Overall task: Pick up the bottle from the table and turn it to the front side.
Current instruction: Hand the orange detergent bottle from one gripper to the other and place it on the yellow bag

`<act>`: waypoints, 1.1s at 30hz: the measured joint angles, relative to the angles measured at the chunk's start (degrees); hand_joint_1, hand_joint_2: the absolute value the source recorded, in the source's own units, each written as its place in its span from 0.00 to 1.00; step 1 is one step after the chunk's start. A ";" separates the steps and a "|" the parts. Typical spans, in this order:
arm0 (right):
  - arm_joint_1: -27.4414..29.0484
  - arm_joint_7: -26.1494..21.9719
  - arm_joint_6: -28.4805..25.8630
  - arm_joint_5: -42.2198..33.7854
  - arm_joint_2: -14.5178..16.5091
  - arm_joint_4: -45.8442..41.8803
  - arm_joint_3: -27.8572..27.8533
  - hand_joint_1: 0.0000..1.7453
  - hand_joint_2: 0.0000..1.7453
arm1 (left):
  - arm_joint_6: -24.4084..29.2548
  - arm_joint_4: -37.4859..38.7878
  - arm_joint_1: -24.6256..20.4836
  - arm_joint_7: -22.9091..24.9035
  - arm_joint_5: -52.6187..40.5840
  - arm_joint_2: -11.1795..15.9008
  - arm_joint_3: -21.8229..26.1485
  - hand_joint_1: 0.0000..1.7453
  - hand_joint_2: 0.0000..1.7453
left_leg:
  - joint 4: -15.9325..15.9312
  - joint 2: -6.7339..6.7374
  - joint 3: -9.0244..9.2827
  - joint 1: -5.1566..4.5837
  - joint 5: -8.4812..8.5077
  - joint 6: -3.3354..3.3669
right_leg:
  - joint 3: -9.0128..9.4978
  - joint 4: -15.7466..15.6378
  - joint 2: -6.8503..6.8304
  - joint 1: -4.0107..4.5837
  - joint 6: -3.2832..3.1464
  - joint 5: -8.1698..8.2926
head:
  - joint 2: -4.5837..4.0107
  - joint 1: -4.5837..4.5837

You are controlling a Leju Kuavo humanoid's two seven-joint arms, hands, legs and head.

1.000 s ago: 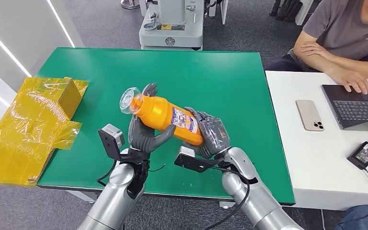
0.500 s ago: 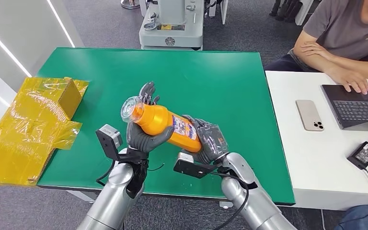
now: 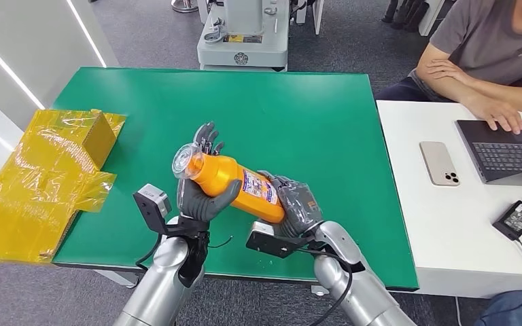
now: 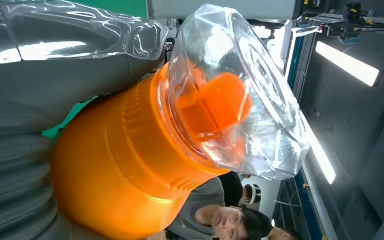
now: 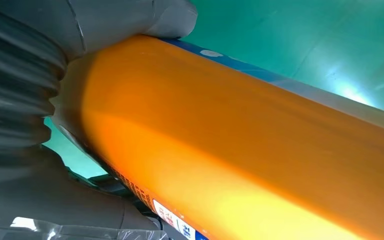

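My left hand [image 3: 206, 193] was starting to close around the orange bottle [image 3: 234, 185] that my right hand gripped above the green table [image 3: 312, 115], its cap pointing toward ten o'clock.

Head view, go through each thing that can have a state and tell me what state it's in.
Bottle: off the table, lying tilted, clear cap on, held by the right hand.
Left hand: starting to close around the bottle near its neck.
Right hand: grips the bottle's base end.
Laptop: open, a person's hand on it.
Phone: face down.
Yellow box: flap open.
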 joint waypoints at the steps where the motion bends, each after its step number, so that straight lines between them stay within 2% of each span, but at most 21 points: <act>1: 0.00 0.00 -0.01 -0.08 0.00 0.04 -0.01 1.00 1.00 | -0.15 -0.06 0.03 0.01 -0.15 0.00 0.00 1.00 1.00 | 0.00 0.00 0.00 0.00 0.00 0.00 | 0.00 0.00 0.00 0.00 0.00 0.00 | 0.00 -0.01; 25: 3.74 2.91 -0.20 1.84 0.00 -4.07 -0.91 1.00 1.00 | -2.28 -0.25 0.06 0.97 0.79 -0.09 0.02 1.00 1.00 | 0.00 0.00 0.00 0.00 0.00 0.00 | 0.01 0.00 0.00 0.00 0.00 0.00 | 0.00 0.01; 26: 3.90 2.97 -0.17 2.04 0.00 -4.31 -1.04 0.86 1.00 | -2.28 -0.26 0.08 0.97 0.80 -0.09 0.02 1.00 1.00 | 0.00 0.00 0.00 0.00 0.00 0.00 | 0.01 0.00 0.00 0.00 0.00 0.00 | 0.00 0.00; 29: 4.28 3.03 -0.20 2.67 0.00 -4.93 -1.38 0.11 1.00 | -2.27 -0.46 0.21 0.98 0.79 -0.09 0.02 1.00 1.00 | 0.00 0.00 -0.01 0.00 0.00 0.00 | 0.00 0.00 0.00 0.00 0.00 0.00 | 0.00 0.00; 30: 4.36 3.01 -0.25 2.93 0.00 -5.18 -1.44 0.00 1.00 | -2.26 -0.60 0.25 1.01 0.76 -0.09 0.02 1.00 1.00 | 0.00 0.00 -0.01 0.00 0.00 0.00 | 0.00 0.00 0.00 0.00 0.00 0.00 | 0.00 0.00; 33: 4.74 2.77 -0.56 3.60 0.00 -6.19 -1.26 0.00 1.00 | -2.04 -1.06 0.29 1.18 0.48 -0.03 0.04 1.00 1.00 | 0.00 0.00 -0.02 0.00 0.00 0.00 | 0.01 0.00 -0.01 0.00 0.00 0.00 | 0.00 0.00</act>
